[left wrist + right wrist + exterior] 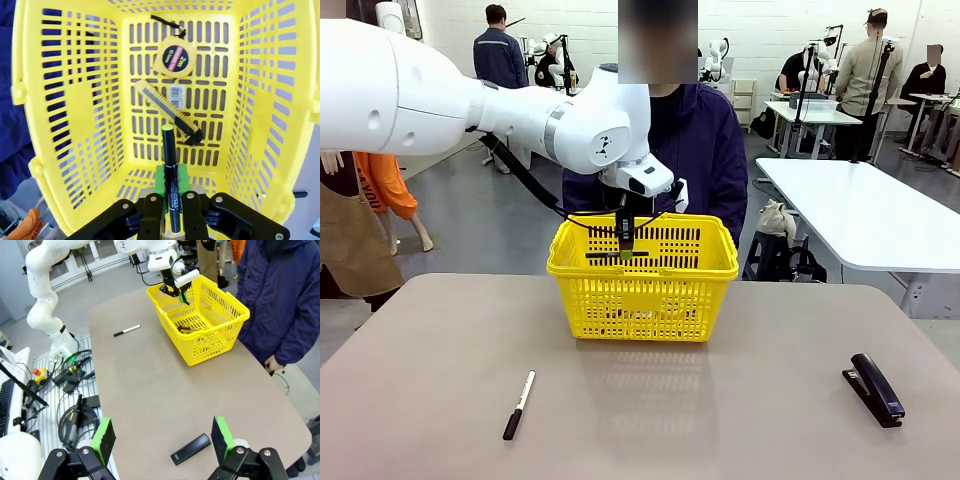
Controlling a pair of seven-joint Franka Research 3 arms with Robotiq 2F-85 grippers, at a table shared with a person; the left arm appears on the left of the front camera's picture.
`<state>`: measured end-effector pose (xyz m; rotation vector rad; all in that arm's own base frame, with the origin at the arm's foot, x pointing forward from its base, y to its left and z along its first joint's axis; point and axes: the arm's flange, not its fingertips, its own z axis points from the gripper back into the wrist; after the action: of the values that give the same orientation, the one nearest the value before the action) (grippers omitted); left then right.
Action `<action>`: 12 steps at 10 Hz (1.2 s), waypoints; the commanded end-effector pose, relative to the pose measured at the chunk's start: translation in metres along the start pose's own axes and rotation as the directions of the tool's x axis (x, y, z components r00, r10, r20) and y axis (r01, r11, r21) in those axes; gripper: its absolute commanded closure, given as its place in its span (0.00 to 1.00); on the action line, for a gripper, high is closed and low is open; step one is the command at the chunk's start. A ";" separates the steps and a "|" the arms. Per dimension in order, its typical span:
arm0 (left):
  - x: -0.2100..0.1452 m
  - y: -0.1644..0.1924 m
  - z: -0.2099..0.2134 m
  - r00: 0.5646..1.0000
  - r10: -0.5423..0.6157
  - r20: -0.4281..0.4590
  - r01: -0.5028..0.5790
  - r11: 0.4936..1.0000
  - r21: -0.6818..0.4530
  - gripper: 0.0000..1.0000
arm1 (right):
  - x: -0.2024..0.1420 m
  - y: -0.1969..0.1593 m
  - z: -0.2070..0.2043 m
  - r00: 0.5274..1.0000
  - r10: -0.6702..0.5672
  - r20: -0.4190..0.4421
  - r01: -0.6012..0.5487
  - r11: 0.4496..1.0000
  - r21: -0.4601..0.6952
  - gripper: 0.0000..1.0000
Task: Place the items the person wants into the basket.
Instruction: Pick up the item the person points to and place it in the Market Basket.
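Note:
My left gripper (pixel 624 224) hangs over the yellow basket (pixel 642 290), shut on the slim black marker (pixel 625 246), which is held level. In the left wrist view the marker (pixel 168 145) sticks out from between my left gripper's (pixel 171 181) green pads, above the basket floor (pixel 150 150). On that floor lie the yellow tape measure (pixel 176 59) and the yellow utility knife (pixel 167 107). The person (pixel 705 150) stands right behind the basket. My right gripper (pixel 162 440) is open and empty above the near table edge.
A white-and-black pen (pixel 518 390) lies on the table front left. A black stapler (pixel 873 388) lies front right, just beyond my right gripper in the right wrist view (pixel 190 449). A white table (pixel 870 215) stands off to the right.

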<state>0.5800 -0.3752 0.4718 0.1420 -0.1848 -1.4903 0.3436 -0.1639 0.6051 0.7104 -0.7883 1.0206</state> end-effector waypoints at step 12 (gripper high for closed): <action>0.003 0.009 -0.021 0.999 -0.025 0.031 0.030 0.989 -0.144 0.00 | -0.001 -0.001 0.001 1.000 0.010 0.008 -0.010 1.000 0.010 0.00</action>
<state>0.5916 -0.3786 0.4519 0.0258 -0.0949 -1.5065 0.3436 -0.1639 0.6051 0.7104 -0.7883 1.0206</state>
